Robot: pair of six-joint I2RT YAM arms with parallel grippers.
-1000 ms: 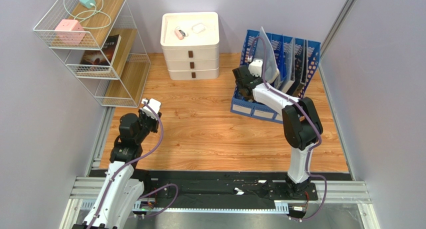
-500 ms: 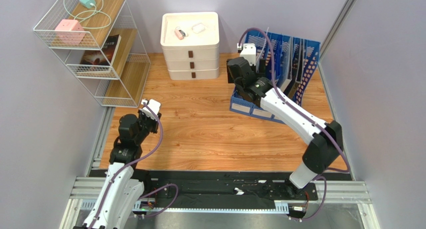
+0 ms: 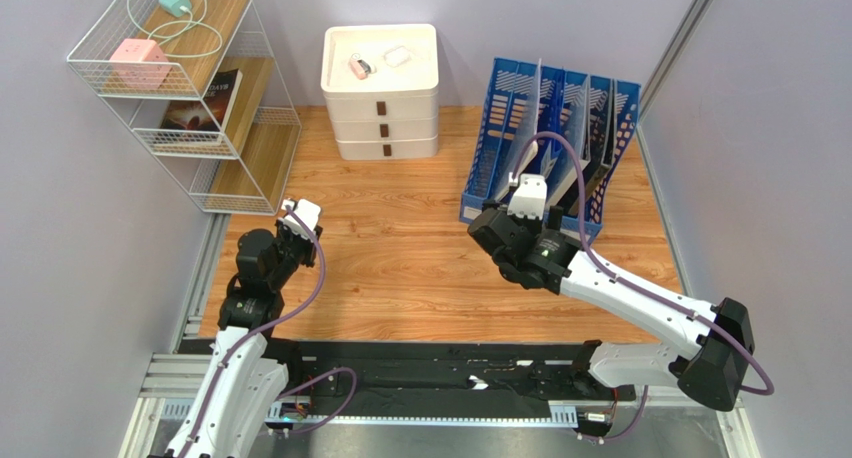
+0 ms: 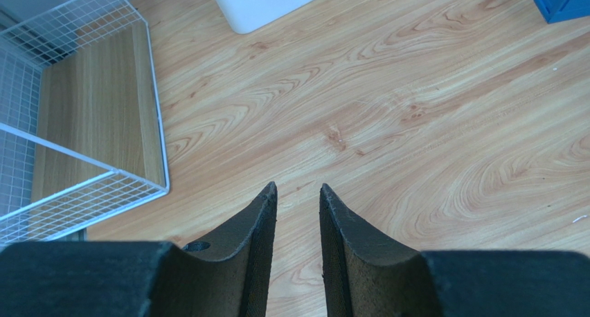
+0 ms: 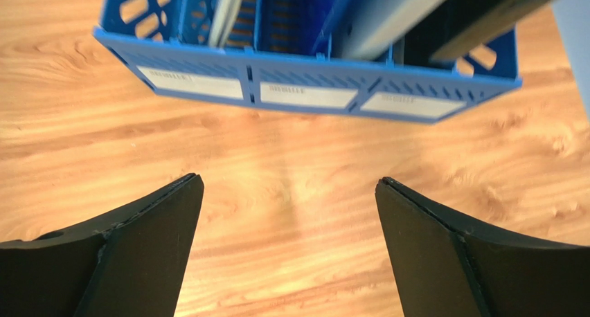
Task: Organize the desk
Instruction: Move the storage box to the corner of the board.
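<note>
Wooden desk [image 3: 400, 278], right tool [image 5: 288, 180] gaping, empty, left tool [image 4: 298, 186] narrowly parted, empty, rack labels [image 5: 302, 94] clearest in wrist view

White-shelled left arm [image 3: 235, 378] and right arm [image 3: 640, 298], black joints [image 3: 712, 353], looping purple cables [image 3: 552, 136], matte black wedge-shaped tool fingers [image 4: 253, 251].

Right end effector [image 3: 503, 242] over the desk [image 3: 400, 268], near the blue file rack [image 3: 500, 108]; left arm [image 3: 258, 270] by wire shelf [image 3: 252, 150].

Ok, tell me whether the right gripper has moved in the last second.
Yes. From above, the right gripper has drawn back from the blue file rack toward the near edge of the desk, jaws open.
</note>
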